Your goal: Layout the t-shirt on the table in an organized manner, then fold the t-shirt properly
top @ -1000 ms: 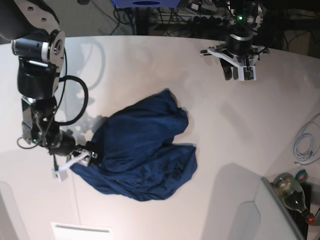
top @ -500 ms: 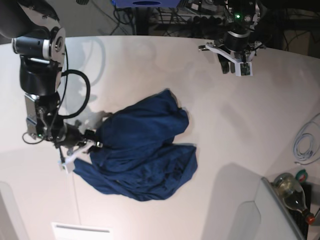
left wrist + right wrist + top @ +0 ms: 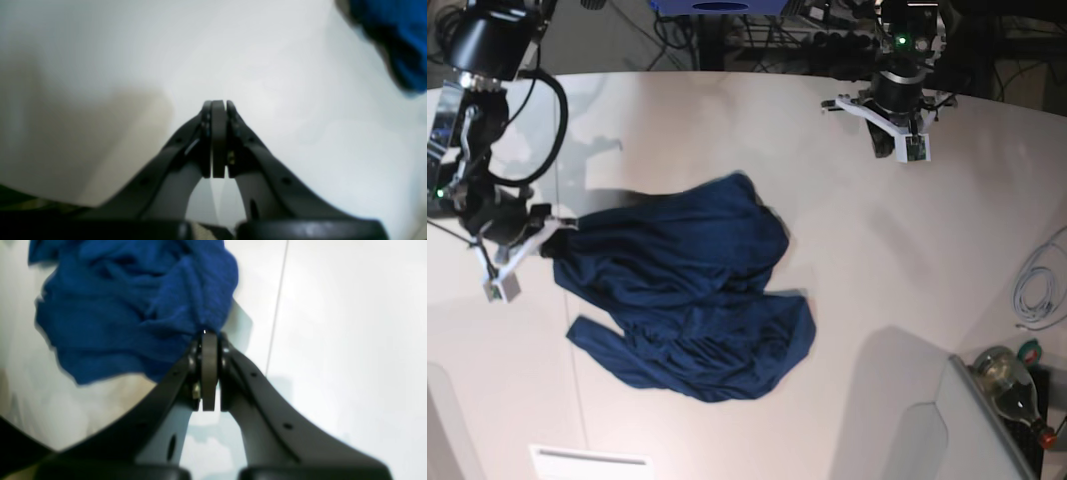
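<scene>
My right hand (image 3: 209, 336): clamped on shirt (image 3: 687, 290) edge, cloth bunched at the tips. My left hand (image 3: 218, 105): pressed together, empty, above bare desk (image 3: 100, 50).

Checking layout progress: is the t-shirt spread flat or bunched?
Bunched: the t-shirt lies rumpled in overlapping folds, one edge pinched by the right end effector.

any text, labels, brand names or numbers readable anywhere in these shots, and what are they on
None can be read.
t-shirt: plain navy, no print or visible tag.
table: bare white, no markings.
right gripper and left gripper: no lettering visible.
bottle at the table's corner: any label is too small to read.
</scene>
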`<control>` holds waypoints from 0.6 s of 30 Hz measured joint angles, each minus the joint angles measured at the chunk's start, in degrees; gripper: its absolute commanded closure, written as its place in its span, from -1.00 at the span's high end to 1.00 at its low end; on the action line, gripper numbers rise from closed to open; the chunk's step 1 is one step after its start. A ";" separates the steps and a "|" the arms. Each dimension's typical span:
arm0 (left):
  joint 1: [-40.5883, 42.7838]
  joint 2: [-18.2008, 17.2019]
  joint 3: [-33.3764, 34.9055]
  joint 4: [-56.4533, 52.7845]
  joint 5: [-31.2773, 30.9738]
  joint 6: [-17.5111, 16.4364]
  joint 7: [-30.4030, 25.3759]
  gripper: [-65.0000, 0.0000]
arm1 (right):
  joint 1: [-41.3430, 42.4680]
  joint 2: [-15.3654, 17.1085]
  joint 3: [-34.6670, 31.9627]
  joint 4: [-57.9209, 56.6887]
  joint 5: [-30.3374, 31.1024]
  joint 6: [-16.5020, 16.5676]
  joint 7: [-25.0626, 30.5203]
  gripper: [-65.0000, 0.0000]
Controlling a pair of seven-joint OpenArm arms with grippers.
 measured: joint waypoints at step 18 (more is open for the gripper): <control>-23.82 2.38 25.46 -23.65 -0.09 0.00 -0.33 -1.00 | -12.28 0.20 0.39 5.05 -0.92 -0.15 0.17 -0.45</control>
